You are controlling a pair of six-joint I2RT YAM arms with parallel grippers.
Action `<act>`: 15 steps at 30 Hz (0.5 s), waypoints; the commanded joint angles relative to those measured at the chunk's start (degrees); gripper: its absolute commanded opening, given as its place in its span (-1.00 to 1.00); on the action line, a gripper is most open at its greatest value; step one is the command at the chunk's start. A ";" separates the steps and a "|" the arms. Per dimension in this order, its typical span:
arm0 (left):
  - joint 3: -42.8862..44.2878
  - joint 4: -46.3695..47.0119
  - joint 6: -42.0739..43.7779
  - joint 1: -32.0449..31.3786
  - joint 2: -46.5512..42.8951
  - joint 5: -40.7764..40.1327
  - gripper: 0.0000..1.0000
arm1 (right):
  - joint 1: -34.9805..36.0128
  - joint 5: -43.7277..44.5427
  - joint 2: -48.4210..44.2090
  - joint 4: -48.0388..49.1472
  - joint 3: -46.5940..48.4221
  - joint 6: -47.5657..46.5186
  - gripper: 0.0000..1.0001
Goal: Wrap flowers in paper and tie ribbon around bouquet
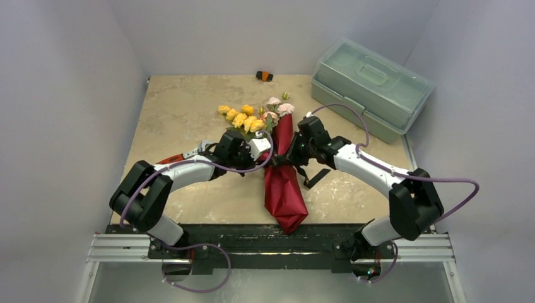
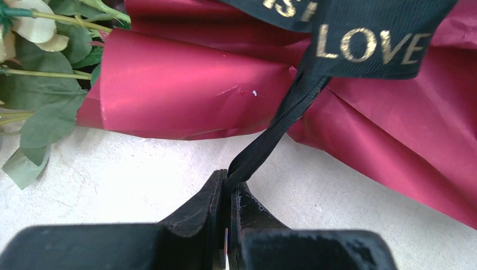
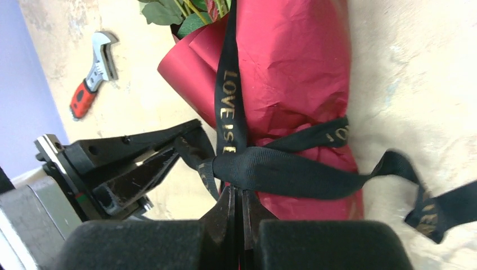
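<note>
The bouquet lies lengthwise mid-table: dark red paper (image 1: pixel 284 189) rolled into a cone, with yellow and pink flowers (image 1: pixel 246 118) sticking out at the far end. The black ribbon (image 3: pixel 292 174), printed with gold letters, is wound around the cone's middle, and one loose end (image 1: pixel 315 178) trails to the right. My left gripper (image 2: pixel 229 181) is shut on a taut strand of ribbon (image 2: pixel 281 121) beside the paper (image 2: pixel 185 84). My right gripper (image 3: pixel 241 191) is shut on the ribbon at the crossing over the paper (image 3: pixel 292 67). In the top view both grippers, left (image 1: pixel 270 154) and right (image 1: pixel 291 154), meet at the cone's waist.
A pale green toolbox (image 1: pixel 369 85) stands at the back right. A red-handled wrench (image 3: pixel 93 73) lies left of the bouquet, partly under my left arm (image 1: pixel 183 173). A small black and orange object (image 1: pixel 264 76) sits at the far edge.
</note>
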 commanded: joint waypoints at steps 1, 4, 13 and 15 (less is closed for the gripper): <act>1.92 1.67 -2.20 -0.36 -2.53 -0.10 -1.00 | -0.22 4.92 -3.39 -7.36 3.35 -8.44 -1.00; 1.90 2.57 -3.07 -0.34 -2.79 0.25 -1.00 | -0.22 6.39 -4.54 -8.24 4.09 -12.69 -1.00; 4.61 0.48 -2.46 -0.44 -2.46 -1.60 -1.00 | 0.31 13.98 -3.74 -14.72 10.54 -32.24 -1.00; 5.27 -0.37 -2.43 -0.43 -2.36 -1.73 -1.00 | 0.50 15.34 -3.59 -15.63 11.54 -36.73 -1.00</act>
